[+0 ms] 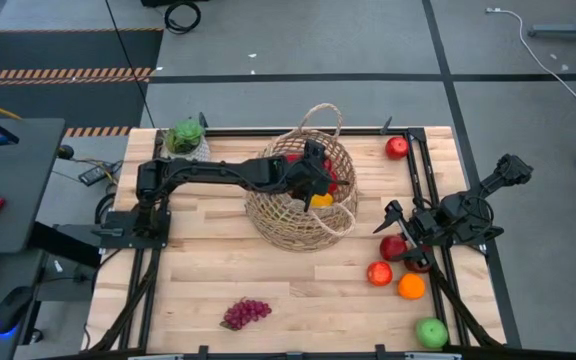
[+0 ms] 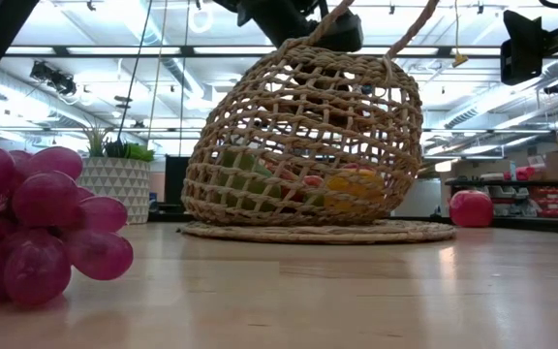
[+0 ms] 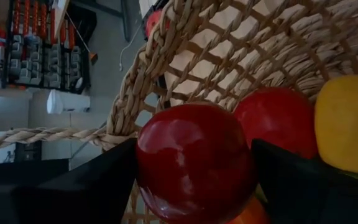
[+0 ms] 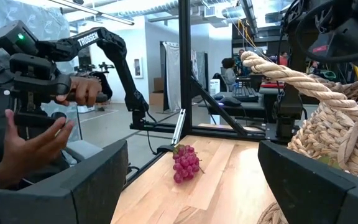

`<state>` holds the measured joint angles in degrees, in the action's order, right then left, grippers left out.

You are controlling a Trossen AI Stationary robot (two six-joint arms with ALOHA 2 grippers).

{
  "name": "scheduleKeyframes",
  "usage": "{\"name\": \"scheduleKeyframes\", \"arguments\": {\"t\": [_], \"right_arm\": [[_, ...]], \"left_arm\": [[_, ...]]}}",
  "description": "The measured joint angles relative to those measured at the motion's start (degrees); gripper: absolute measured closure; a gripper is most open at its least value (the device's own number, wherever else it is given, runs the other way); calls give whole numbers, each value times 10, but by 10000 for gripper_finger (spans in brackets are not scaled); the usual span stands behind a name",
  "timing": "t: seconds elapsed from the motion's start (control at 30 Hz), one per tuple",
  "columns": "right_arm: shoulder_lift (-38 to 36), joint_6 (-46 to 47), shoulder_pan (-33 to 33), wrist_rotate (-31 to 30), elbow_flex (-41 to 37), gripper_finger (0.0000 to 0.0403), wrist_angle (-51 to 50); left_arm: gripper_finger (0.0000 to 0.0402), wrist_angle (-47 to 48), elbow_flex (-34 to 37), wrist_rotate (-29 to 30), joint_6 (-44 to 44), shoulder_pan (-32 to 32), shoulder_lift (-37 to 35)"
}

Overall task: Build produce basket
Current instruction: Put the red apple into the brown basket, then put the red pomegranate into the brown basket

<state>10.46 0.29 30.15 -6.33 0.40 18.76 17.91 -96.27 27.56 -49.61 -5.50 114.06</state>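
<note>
Wicker dominates the middle of the pale wooden worktop (image 1: 198,270): the big round tan open-weave basket (image 1: 303,215) sits there, light and springy, best lifted by its rope-like loop handles rather than the giving weave. Inside it the left gripper (image 1: 320,180) has its jaws spread wide either side of a glossy red apple (image 3: 194,162), which it holds above the produce beneath, next to a second red fruit (image 3: 278,121) and a smooth yellow pepper (image 3: 348,121). That apple looks hard, slick and rounded, so a grip across its widest middle would hold best. Over by the worktop's right edge, the right gripper (image 1: 396,222) waits with jaws wide and empty, near a red apple (image 1: 379,273), an orange (image 1: 411,286) and a green apple (image 1: 431,332). Softest, the purple grape bunch (image 1: 247,313) lies at the near edge, likely needing a gentle hold at the stem.
</note>
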Motion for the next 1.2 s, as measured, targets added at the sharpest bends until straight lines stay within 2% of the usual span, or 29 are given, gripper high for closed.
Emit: {"name": "scheduleKeyframes", "arguments": {"t": [0.33,0.43,0.53,0.6,0.67,0.8,0.9,1.2], "right_arm": [[0,0,0,0,0,38,0],[0,0,0,0,0,38,0],[0,0,0,0,0,38,0],[0,0,0,0,0,38,0],[0,0,0,0,0,38,0],[0,0,0,0,0,38,0],[0,0,0,0,0,38,0],[0,0,0,0,0,38,0]], "left_arm": [[83,-10,0,-9,49,7,0],[50,-8,0,-14,56,6,0],[9,5,0,-51,59,6,0],[12,14,0,-99,47,4,-3],[6,11,0,-107,39,1,-6],[8,12,0,-80,33,-7,-7],[10,3,0,-15,0,-2,-15],[11,-156,-1,74,-51,-9,-121]]}}
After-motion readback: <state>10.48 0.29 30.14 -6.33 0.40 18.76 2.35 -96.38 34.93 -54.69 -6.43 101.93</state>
